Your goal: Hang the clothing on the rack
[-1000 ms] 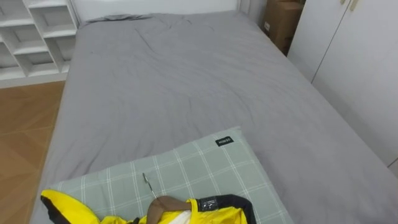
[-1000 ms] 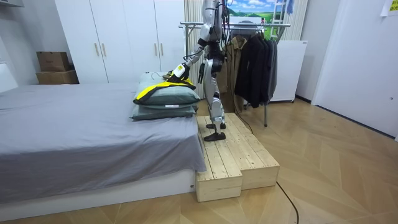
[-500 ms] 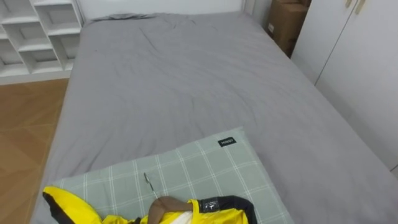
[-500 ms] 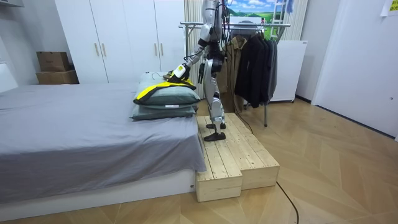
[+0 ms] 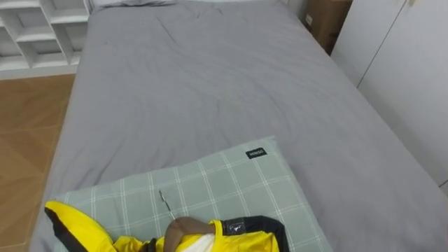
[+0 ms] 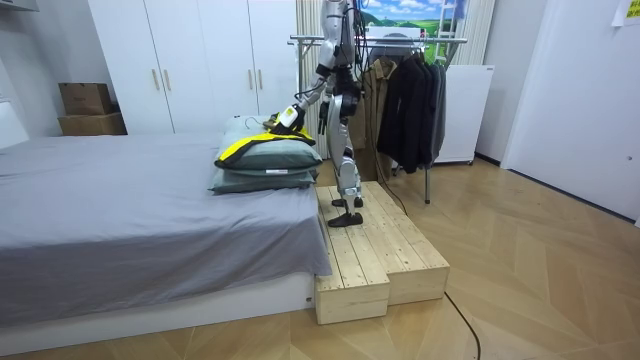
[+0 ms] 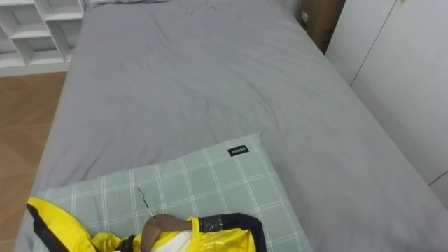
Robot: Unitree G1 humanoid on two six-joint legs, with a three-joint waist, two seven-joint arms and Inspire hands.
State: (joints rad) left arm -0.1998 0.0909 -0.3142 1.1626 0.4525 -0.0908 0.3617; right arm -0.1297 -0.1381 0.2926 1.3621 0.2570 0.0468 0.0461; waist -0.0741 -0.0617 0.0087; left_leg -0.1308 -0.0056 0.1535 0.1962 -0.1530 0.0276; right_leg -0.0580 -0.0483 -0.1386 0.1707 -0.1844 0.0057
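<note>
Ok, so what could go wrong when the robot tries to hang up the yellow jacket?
1. The yellow jacket lies loosely on the checked pillow with a wooden hanger in its collar. Lifted unevenly, it might slip off.
2. The hanger's thin metal hook lies over the pillow and might snag it.
3. The robot stands on a raised wooden platform, with the clothes rack behind it. Turning could mean a misstep at the edge.

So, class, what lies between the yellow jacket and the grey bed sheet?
In the room view, a green checked pillow under the yellow jacket and a second pillow stacked beneath it, resting on the grey bed sheet.
</note>
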